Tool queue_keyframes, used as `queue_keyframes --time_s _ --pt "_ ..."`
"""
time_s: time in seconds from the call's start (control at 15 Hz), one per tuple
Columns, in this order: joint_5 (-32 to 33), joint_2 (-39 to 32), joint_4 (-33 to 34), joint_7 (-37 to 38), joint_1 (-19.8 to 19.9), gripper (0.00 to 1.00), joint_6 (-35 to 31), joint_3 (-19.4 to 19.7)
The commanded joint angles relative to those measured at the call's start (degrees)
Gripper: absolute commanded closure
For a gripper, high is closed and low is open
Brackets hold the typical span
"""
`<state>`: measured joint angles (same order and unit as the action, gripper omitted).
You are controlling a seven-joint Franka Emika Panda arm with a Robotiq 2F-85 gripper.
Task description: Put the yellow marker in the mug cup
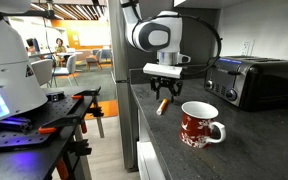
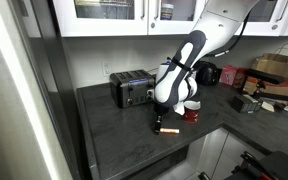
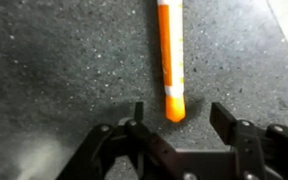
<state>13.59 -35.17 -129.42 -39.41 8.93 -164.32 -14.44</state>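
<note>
1. The arm (image 2: 191,50) reaches down from the upper right of the frame, wrist pointing at the desk (image 2: 109,130).
2. Its fingers (image 3: 224,120) stand wide apart, gripping nothing, on either side of the marker's near tip.
3. The marker (image 3: 171,55) lies flat on the desk, top centre of the wrist view.
4. The mug (image 1: 199,125) stands near it, lower right.

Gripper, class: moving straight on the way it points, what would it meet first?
Likely the yellow marker lying on the counter: the open gripper points down over its near end. Depth is unclear, so it might straddle the marker and touch the counter first.
</note>
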Motion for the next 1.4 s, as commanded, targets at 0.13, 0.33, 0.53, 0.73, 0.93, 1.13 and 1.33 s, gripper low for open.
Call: queue_keyframes --time_s 0.13,0.33,0.53,0.73,0.93,1.13,1.33 --pt "2.89 -0.82 0.84 -2.0 0.56 0.73 2.08 -0.57" --pt "2.69 -0.71 0.91 -3.09 1.02 0.95 1.97 -1.0" --pt "1.57 0.17 -0.65 -4.44 2.98 0.95 -0.9 -2.68" --pt "-0.06 1.45 -4.17 -7.46 9.62 0.95 -9.06 -8.56" --pt "2.33 1.27 -8.06 -8.15 18.45 0.95 -20.11 -14.91" --pt "8.48 1.01 -11.86 -2.85 25.79 0.95 -29.67 -17.88" --pt "10.03 5.22 -14.27 9.07 22.39 0.95 -35.34 -11.47"
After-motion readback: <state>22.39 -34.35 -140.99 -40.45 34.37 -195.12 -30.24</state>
